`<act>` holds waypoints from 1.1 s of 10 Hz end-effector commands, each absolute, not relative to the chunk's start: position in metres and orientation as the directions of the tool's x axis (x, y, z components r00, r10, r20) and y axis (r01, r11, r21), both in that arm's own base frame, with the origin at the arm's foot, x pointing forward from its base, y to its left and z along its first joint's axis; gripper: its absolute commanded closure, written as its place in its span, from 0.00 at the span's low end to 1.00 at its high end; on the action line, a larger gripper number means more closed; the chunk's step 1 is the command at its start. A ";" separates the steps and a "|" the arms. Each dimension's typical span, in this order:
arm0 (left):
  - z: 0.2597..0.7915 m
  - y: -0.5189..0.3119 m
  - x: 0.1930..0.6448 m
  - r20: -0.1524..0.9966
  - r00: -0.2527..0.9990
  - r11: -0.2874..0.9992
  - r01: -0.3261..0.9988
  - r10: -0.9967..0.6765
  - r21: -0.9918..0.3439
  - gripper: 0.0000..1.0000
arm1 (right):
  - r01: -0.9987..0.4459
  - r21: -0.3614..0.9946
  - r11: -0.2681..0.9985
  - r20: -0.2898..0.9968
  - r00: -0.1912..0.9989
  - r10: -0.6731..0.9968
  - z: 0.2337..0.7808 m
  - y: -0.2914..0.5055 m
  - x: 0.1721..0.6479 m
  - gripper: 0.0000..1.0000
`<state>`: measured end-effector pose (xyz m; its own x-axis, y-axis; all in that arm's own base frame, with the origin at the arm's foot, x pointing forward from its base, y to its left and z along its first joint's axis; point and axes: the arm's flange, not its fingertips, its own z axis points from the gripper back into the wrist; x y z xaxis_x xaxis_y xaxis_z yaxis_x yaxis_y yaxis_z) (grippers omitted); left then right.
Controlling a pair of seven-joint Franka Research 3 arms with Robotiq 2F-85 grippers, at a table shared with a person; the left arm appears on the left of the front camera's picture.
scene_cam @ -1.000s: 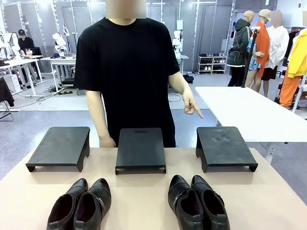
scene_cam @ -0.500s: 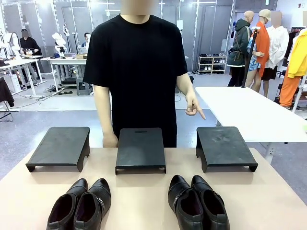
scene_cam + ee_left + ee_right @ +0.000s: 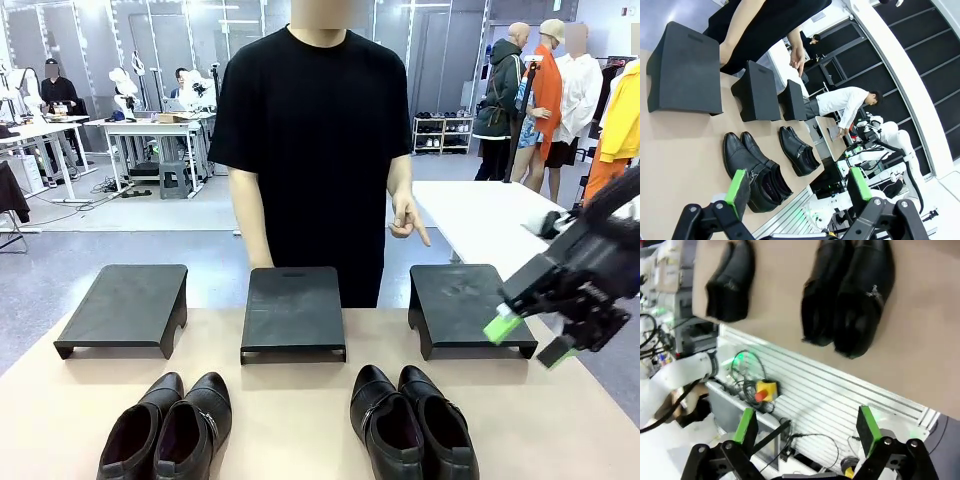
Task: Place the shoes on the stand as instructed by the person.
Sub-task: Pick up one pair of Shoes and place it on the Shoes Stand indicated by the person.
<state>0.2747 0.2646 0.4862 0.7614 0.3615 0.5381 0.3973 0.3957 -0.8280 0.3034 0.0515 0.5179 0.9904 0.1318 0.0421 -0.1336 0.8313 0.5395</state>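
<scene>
Over the right-hand edge of the table (image 3: 290, 412), right gripper (image 3: 530, 338) hovers with jaws wide apart, nothing between the green pads (image 3: 503, 325). Nearest to it is the right stand (image 3: 470, 305): in the front view the inner pad overlaps the stand's front corner, can't tell whether it touches. Inboard of the gripper and closer to the robot sits the right pair of shoes (image 3: 412, 425), side by side on the table, toes toward the stands. Past the right stand from the gripper, the person's hand (image 3: 408, 218) hangs in the air, index finger pointing down at that stand. Further inboard: middle stand (image 3: 293, 310), then left stand (image 3: 125, 305), all three bare on top. Left pair of shoes (image 3: 165, 430) lies well apart from the gripper, in front of the gap between the left and middle stands. Right wrist view is blurred: both pairs sit beyond the open fingers (image 3: 867, 427), the larger one (image 3: 850, 295) probably the right pair. Left gripper (image 3: 798, 185) is also spread and empty. In its wrist view one pad (image 3: 737, 185) overlaps the left pair; the other pair and the row of stands lie beyond. The person (image 3: 310, 150) stands behind the middle stand.
</scene>
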 end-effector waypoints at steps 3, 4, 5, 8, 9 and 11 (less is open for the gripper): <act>0.488 0.266 0.272 0.545 0.762 0.393 0.409 0.349 -0.824 0.00 | -0.034 0.376 0.926 0.093 0.996 -0.001 0.471 0.117 0.314 0.00; 0.488 0.266 0.272 0.545 0.762 0.393 0.409 0.349 -0.824 0.00 | -0.022 0.347 0.937 0.114 0.993 -0.019 0.459 0.131 0.319 0.00; 0.488 0.266 0.272 0.545 0.762 0.393 0.409 0.349 -0.824 0.00 | -0.021 0.322 0.946 0.090 0.996 -0.009 0.446 0.143 0.323 0.00; 0.488 0.266 0.272 0.545 0.762 0.393 0.409 0.349 -0.824 0.00 | -0.042 0.239 0.970 0.069 0.997 0.026 0.423 0.169 0.333 0.00; 0.488 0.266 0.272 0.545 0.762 0.393 0.409 0.349 -0.824 0.00 | -0.047 0.219 0.975 0.064 0.997 0.033 0.415 0.175 0.336 0.00; 0.488 0.266 0.272 0.545 0.762 0.393 0.409 0.349 -0.824 0.00 | -0.040 0.187 0.982 0.028 0.999 0.035 0.395 0.184 0.340 0.00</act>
